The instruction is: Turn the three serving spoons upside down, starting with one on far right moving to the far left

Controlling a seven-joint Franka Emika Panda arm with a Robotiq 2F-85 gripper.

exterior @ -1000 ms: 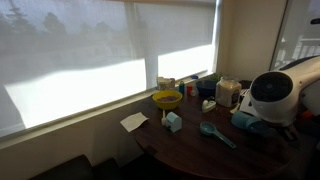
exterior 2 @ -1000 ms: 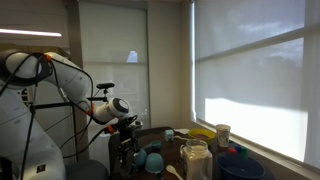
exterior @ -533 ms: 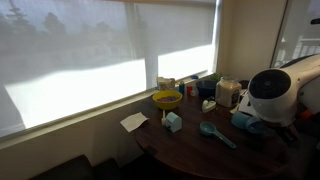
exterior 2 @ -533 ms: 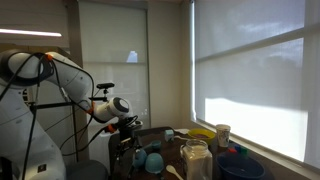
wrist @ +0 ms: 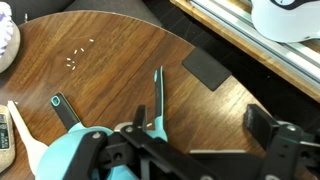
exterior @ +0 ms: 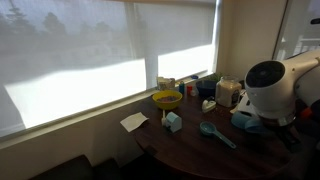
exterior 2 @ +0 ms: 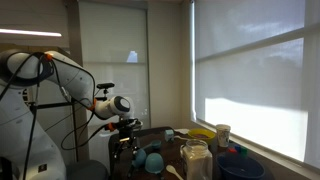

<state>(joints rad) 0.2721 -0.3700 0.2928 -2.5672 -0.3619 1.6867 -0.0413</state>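
One teal-blue serving spoon [exterior: 214, 131] lies on the round wooden table [exterior: 190, 150], its handle pointing toward the table edge. More teal [exterior: 243, 121] shows under the arm's wrist. In the wrist view one spoon handle [wrist: 159, 94] runs away from the gripper beside its left finger. Another spoon [wrist: 66, 113] lies to the left, its bowl partly hidden by the gripper body. My gripper [wrist: 200, 125] hovers low over the spoons with its fingers wide apart and nothing between them. It also shows in an exterior view [exterior 2: 125, 141] next to a teal spoon bowl [exterior 2: 152, 160].
A yellow bowl [exterior: 167, 99] and a small light-blue box [exterior: 173, 122] stand near the window side. A flat paper [exterior: 134, 121] lies at the table edge; a separate dark patch shows in the wrist view [wrist: 208, 67]. Jars and containers [exterior 2: 195, 160] crowd the far side.
The arm's white wrist has shifted slightly in an exterior view. The spoons have not moved.
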